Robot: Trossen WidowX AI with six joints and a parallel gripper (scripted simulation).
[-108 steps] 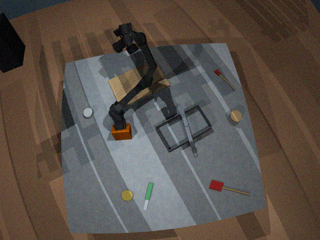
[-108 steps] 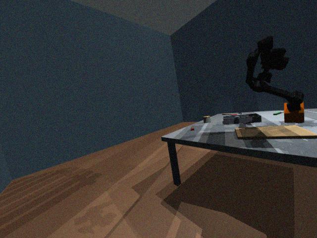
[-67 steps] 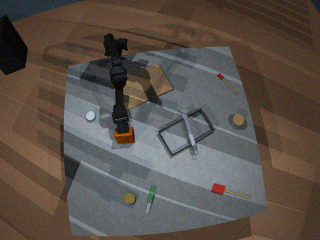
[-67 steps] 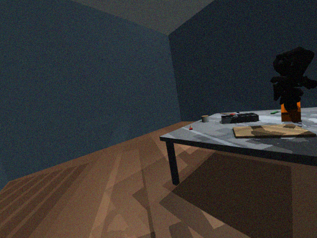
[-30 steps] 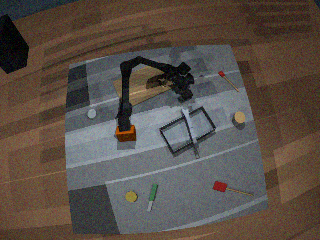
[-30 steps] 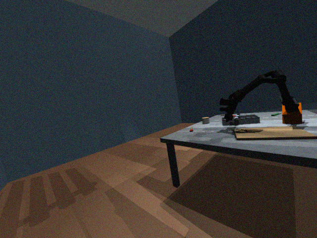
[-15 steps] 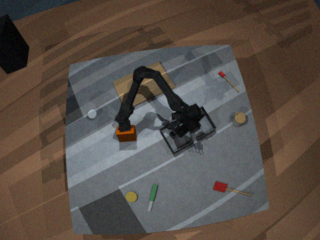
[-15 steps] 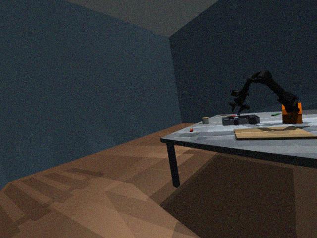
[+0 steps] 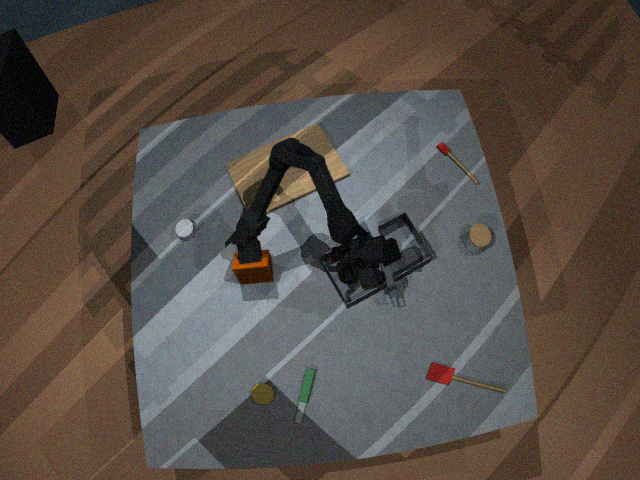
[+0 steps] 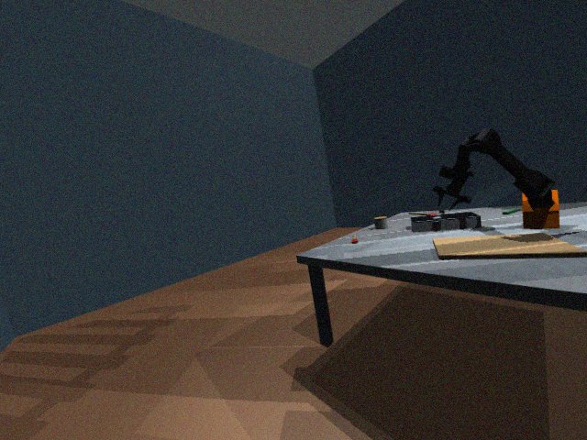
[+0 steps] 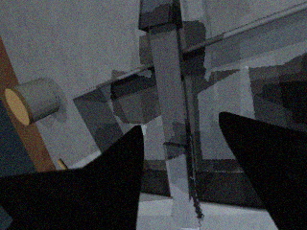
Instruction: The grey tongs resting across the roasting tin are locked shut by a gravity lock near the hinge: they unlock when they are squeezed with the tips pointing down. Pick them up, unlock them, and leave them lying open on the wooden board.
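The grey tongs lie across the roasting tin, their two arms close together. In the top view the arm hides most of them; one end sticks out past the tin's lower rim. My gripper is open and empty. It points down above the tin; in the wrist view the tongs run through the gap between the fingers, nearer the left finger, and no contact shows. The lock cannot be made out. The wooden board lies behind the arm in the top view, bare but for shadow.
A tan-topped cylinder stands beside the tin. Two red-headed tools, a green-handled tool, a yellow disc and a white round object lie farther out. The arm's orange base stands left of the tin.
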